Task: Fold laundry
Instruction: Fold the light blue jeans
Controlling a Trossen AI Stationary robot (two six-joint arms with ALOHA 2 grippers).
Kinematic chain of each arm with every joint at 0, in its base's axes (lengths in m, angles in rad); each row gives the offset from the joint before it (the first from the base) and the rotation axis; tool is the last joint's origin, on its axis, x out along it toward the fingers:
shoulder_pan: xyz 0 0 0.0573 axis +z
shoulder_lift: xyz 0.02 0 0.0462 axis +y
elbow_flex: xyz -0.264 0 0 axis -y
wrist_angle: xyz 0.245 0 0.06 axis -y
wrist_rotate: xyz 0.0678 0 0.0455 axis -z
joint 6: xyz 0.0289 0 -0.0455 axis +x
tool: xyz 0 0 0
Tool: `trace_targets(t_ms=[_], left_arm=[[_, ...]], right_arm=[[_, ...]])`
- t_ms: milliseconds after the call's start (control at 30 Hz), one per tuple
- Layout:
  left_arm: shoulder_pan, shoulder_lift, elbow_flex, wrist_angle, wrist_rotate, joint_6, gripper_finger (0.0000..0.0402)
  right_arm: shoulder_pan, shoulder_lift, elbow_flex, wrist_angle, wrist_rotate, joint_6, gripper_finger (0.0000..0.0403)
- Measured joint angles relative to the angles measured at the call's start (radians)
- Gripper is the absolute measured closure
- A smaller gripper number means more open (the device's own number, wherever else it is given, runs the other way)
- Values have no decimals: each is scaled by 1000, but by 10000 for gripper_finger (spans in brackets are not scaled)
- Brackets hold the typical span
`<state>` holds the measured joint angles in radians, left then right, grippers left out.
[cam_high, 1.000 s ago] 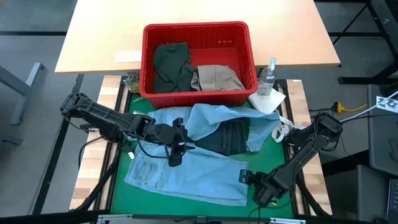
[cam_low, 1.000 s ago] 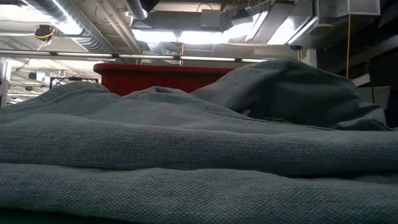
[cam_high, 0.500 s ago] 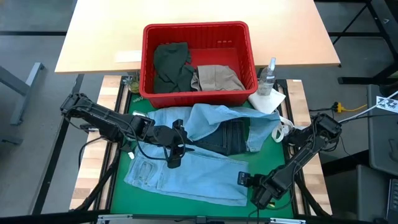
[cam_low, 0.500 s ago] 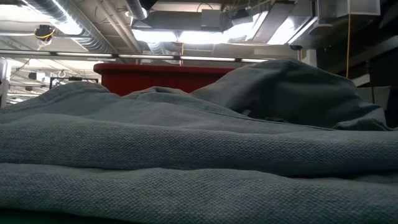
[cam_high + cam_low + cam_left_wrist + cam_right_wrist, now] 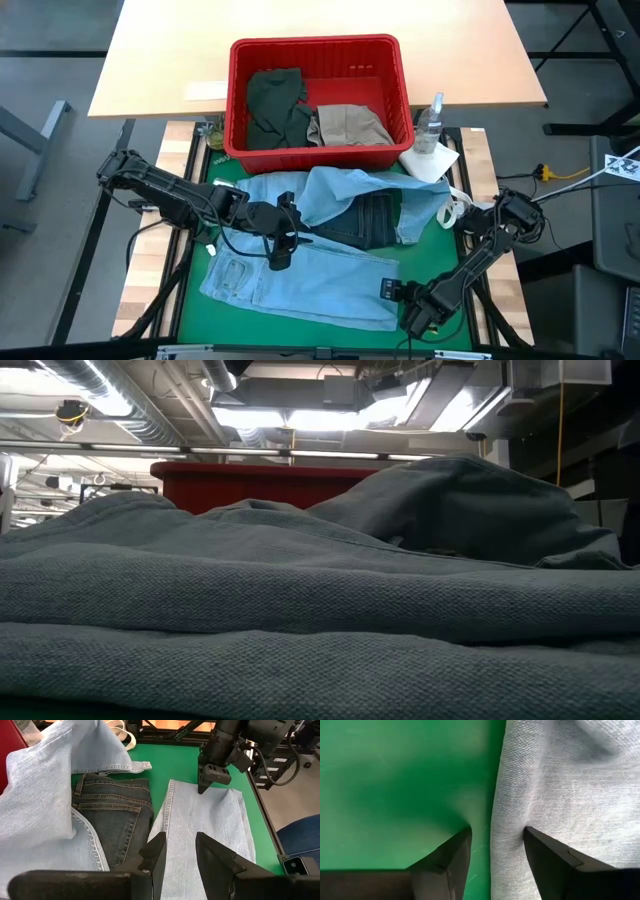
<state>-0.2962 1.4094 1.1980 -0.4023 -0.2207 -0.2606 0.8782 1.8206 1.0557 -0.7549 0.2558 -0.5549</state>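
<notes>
The left gripper (image 5: 281,262) sits over the middle of the light blue denim (image 5: 300,285), which lies flat across the green mat (image 5: 190,310). In the left wrist view its fingers (image 5: 155,857) stand apart with bare cloth between them, pinching nothing.

Just beside it, the dark navy jeans (image 5: 365,220) lie half under a loose flap of light denim.

At the near right corner, the right gripper (image 5: 408,312) is set low at the hem. In its wrist view the fingers (image 5: 547,855) are spread, straddling the fabric edge (image 5: 495,820) where it meets the mat. Contact with the cloth cannot be confirmed from that view.

Judged step: taking the leg end for a fold. To do this well:
- Seat one finger below the hem, one above.
- Close only once the edge is fully between them.
- Lift straight and carry the end over evenly, the left gripper holding the fold line flat.

Surroundings: the red basket (image 5: 240,95) at the far side holds the dark olive green piece (image 5: 272,105) and the beige khaki piece (image 5: 348,125). A spray bottle (image 5: 430,122) and white cloth (image 5: 430,162) stand near the right arm's reach. The loose flap and navy jeans occupy the fold's likely landing area.
</notes>
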Motion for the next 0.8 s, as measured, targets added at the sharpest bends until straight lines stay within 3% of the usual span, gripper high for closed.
trace_targets(t_ms=[167,400,633,800], left_arm=[[0,0,0,0,1,0,302],[0,0,0,0,2,-1,302],[-2,-10,0,-1,4,-100,302],[-8,-41,0,-8,6,-104,302]], right_arm=[[0,2,-2,1,-2,0,272],[0,3,-3,4,6,30,387],[-1,8,25,-33,6,148,378],[-1,11,99,-141,4,222,398]])
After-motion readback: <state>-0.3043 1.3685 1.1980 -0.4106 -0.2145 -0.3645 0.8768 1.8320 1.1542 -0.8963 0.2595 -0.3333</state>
